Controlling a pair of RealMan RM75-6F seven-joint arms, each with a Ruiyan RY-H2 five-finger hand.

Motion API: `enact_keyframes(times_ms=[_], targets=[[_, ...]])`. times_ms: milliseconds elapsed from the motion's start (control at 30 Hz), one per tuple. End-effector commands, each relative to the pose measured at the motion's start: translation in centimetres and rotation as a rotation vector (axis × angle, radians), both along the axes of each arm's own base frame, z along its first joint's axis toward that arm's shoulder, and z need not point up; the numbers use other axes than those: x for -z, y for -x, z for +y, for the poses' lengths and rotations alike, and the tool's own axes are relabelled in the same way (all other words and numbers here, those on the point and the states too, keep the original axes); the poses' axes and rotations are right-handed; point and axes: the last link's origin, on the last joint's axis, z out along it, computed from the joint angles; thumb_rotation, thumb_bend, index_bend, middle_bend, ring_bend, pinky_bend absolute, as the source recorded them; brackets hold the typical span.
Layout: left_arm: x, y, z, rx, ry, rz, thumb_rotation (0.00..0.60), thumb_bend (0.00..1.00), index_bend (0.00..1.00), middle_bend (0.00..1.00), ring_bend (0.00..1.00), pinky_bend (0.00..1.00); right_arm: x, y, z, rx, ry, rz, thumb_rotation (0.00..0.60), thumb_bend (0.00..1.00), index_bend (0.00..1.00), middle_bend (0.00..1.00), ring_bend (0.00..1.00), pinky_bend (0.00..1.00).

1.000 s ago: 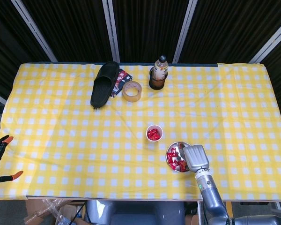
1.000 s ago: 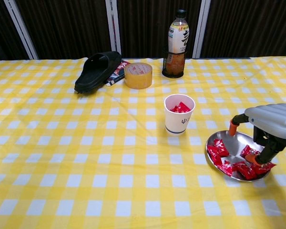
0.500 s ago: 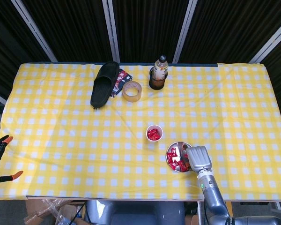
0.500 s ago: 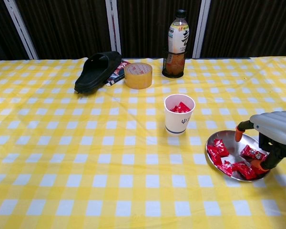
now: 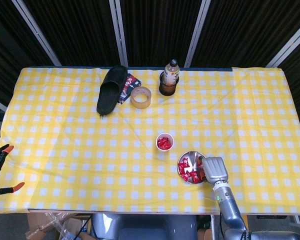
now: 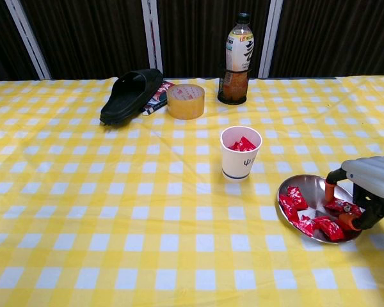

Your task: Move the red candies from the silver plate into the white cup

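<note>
1. Head view shows whole worktop (image 5: 65,150) from above, w/ the open left robot hand (image 5: 0,152) at its left edge; chest view doesn't show that, but shows the right robot hand's orange-tipped fingers (image 6: 331,190) from the side
2. Left robot hand is visible in head view only; right one in both views, at right rim of silver plate (image 6: 307,188)
3. Its fingers are curled down over the plate, tips among the red candies (image 6: 313,224); one tip seems to touch a candy at plate's right edge, but can't tell if anything is actually held or how far apart the fingers are
4. Plate sits near front-right of worktop, just right of and in front of white cup (image 6: 240,153), not touching it
5. Counts: 1 plate, 1 cup, 1 black slipper (image 6: 131,94), 1 tape roll (image 6: 185,101), 1 bottle (image 6: 239,57)
6. Candies on plate approx 6–7, overlapping so exact no. unclear; a few more red ones already in cup
</note>
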Motion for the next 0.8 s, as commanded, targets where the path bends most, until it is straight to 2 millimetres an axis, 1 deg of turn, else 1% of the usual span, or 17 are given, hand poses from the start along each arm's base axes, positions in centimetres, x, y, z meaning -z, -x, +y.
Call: enact_keyframes(times_ms=[33,267,433,600,800], targets=[[0.0,0.0,0.0,0.0,0.0,0.0,0.6,0.03,0.0,0.0,0.0,0.0,0.1,0.1,0.0,-0.001,0.0,-0.004,0.6,0.36,0.44,0.99,1.0,0.98],[0.0,0.0,0.0,0.001,0.0,0.0,0.6,0.03,0.0,0.0,0.0,0.0,0.2,0.1,0.1,-0.009,-0.003,-0.012,0.6,0.37,0.52,0.99,1.0,0.98],[0.0,0.0,0.0,0.002,0.0,-0.002,0.6,0.03,0.0,0.0,0.0,0.0,0.4,0.1,0.2,-0.012,-0.004,-0.017,0.6,0.43,0.56,0.99,1.0,0.98],[0.0,0.0,0.0,0.003,-0.001,-0.002,0.6,0.03,0.0,0.0,0.0,0.0,0.4,-0.2,0.3,-0.019,-0.004,-0.027,0.6,0.44,0.57,0.99,1.0,0.98],[0.0,0.0,0.0,0.005,0.0,-0.002,0.6,0.03,0.0,0.0,0.0,0.0,0.0,-1.0,0.5,-0.047,0.005,-0.041,0.6,0.46,0.58,0.99,1.0,0.98]])
